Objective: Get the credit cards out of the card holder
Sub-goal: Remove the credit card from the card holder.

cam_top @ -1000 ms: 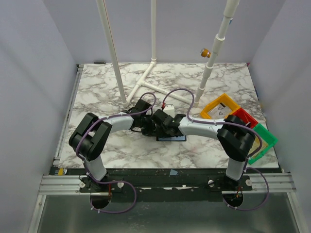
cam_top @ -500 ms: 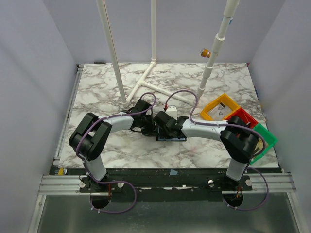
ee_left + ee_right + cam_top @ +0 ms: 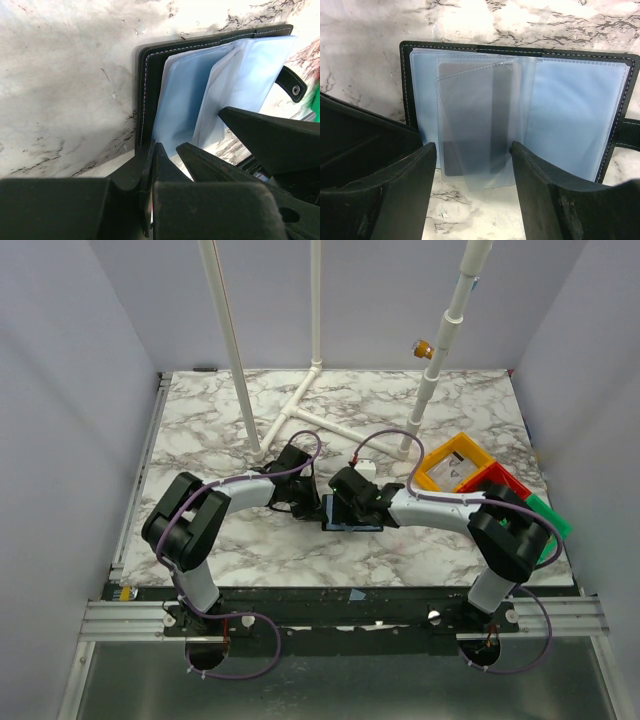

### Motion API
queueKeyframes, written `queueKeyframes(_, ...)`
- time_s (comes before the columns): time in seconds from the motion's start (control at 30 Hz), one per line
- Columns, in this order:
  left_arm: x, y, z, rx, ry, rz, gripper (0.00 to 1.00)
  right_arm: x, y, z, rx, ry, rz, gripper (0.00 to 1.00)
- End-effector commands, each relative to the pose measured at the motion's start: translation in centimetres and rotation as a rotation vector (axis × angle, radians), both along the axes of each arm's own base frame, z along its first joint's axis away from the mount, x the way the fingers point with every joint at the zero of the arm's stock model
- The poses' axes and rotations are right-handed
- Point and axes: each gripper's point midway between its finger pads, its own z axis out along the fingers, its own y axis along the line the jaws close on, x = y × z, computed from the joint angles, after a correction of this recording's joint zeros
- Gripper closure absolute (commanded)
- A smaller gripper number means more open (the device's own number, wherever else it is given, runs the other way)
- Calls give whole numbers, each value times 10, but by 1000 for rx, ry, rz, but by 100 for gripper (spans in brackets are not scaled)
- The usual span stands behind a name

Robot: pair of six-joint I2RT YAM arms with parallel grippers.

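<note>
Holder (image 3: 520,105) spread flat under R hand (image 3: 472,147)

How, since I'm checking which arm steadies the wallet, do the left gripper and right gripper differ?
The left gripper is shut, pinching the black cover edge of the card holder; the right gripper is open and holds nothing. The left gripper sits at the holder's edge; the right gripper hangs over its clear sleeves, one finger on either side. Both are black two-finger grippers at the same card holder.
</note>
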Motion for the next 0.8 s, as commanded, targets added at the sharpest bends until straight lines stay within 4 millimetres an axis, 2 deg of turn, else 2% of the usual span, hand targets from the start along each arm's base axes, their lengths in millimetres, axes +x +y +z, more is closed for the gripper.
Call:
queueKeyframes(0.0,0,5,-7,31,12,-9,100,-8,-2,-4,55,47,-14,35)
queueKeyframes(0.4,-1,5,-8,33,13,-12,100,-9,-8,-9,130,75,-43,40)
queueKeyframes(0.77,0,5,-6,32,9,-16,100,-6,-18,-19,50,91,-65,61)
